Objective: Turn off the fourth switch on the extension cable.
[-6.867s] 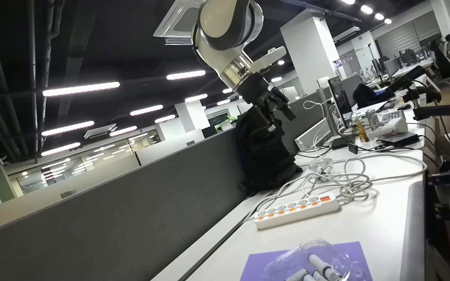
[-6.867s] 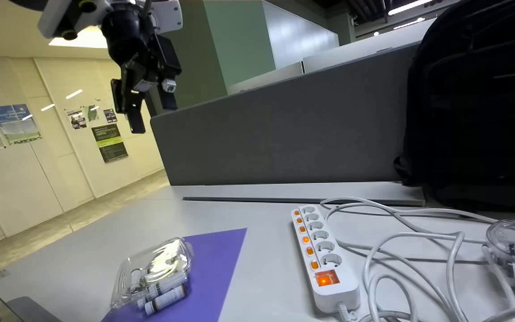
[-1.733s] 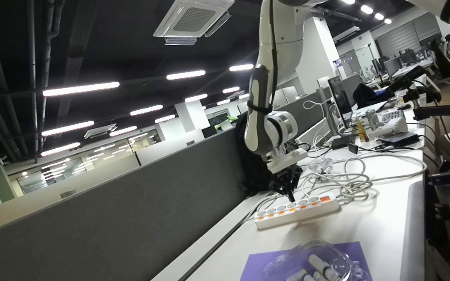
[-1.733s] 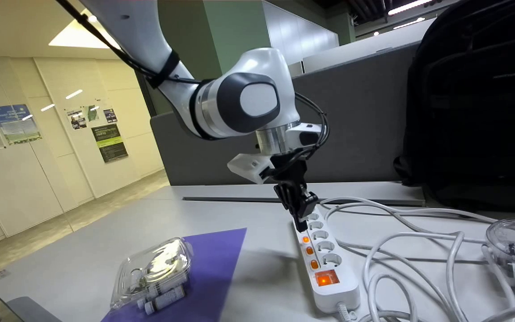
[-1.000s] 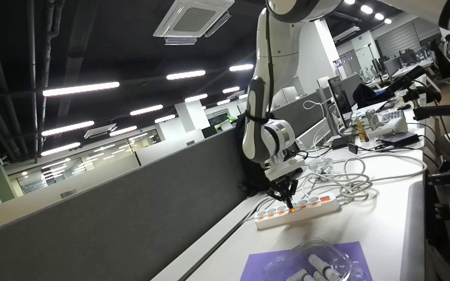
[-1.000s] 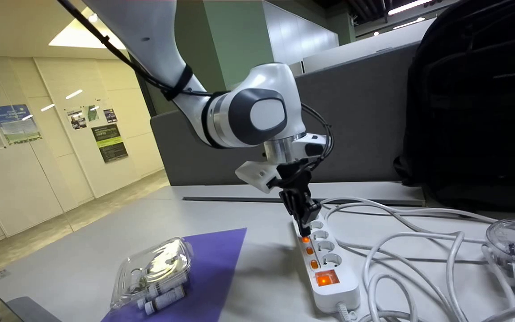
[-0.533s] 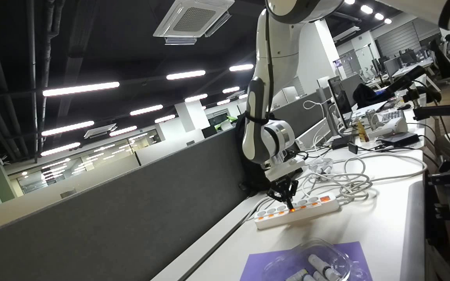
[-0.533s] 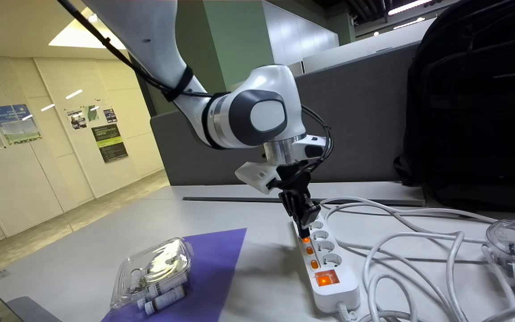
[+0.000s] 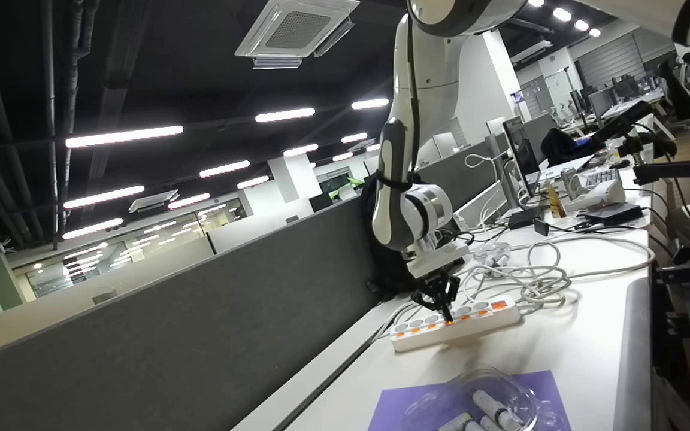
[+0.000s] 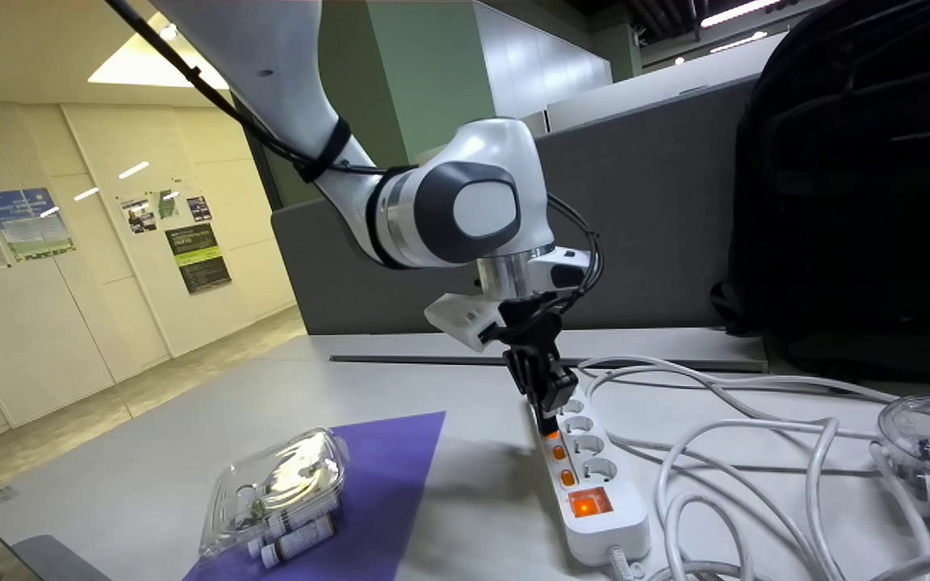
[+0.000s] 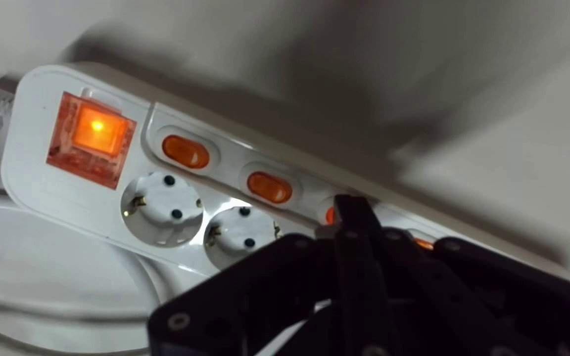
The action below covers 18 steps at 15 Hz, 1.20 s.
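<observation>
The extension cable, a long white power strip (image 10: 606, 528), lies on the desk in both exterior views and crosses the wrist view. Small orange switches run along one side, and the big main switch (image 11: 99, 126) glows at the cord end. My gripper (image 10: 546, 428) points down at the strip, its fingers pressed together with nothing between them. In the wrist view, the fingertips (image 11: 356, 205) cover most of the fourth switch (image 11: 330, 216), counted from the far end; only a red-orange sliver shows. That switch still glows in an exterior view. Whether the tips touch it, I cannot tell.
A loose tangle of white cables (image 9: 542, 284) lies beside the strip's cord end. Nearby are a purple sheet (image 10: 408, 484) with a see-through box (image 10: 271, 492) of tubes on it, a black backpack (image 10: 860, 194) and a grey partition (image 10: 643, 242).
Earlier my gripper hung open, high above the desk. It has come down shut onto the switch row, and over the last second its tip shifted slightly, covering more of the lit switch.
</observation>
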Each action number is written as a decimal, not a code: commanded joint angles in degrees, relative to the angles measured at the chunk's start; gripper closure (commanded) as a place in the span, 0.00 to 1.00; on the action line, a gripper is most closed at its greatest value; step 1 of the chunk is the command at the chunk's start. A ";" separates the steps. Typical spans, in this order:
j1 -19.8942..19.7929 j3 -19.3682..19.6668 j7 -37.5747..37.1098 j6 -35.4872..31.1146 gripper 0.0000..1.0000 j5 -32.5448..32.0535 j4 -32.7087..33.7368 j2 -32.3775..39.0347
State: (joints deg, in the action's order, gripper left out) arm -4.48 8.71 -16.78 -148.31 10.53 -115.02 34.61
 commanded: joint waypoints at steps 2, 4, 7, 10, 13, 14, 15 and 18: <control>-0.56 -0.10 -1.81 1.58 1.00 1.17 0.51 0.35; -0.64 -0.03 -1.99 1.69 1.00 1.48 0.67 0.71; -1.43 -0.51 -1.69 2.02 1.00 2.49 1.18 2.02; -2.75 -1.43 -0.67 2.43 1.00 4.52 1.90 3.30; -3.70 -2.04 -0.16 2.87 1.00 5.99 2.14 3.42; -3.84 -2.19 -0.04 2.78 1.00 6.33 2.07 3.25; -3.92 -2.24 -0.06 2.60 1.00 6.52 1.97 3.08; -5.04 -3.07 0.65 3.43 1.00 7.92 2.43 3.88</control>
State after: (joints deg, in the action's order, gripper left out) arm -7.72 6.98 -16.76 -146.26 16.78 -114.39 34.90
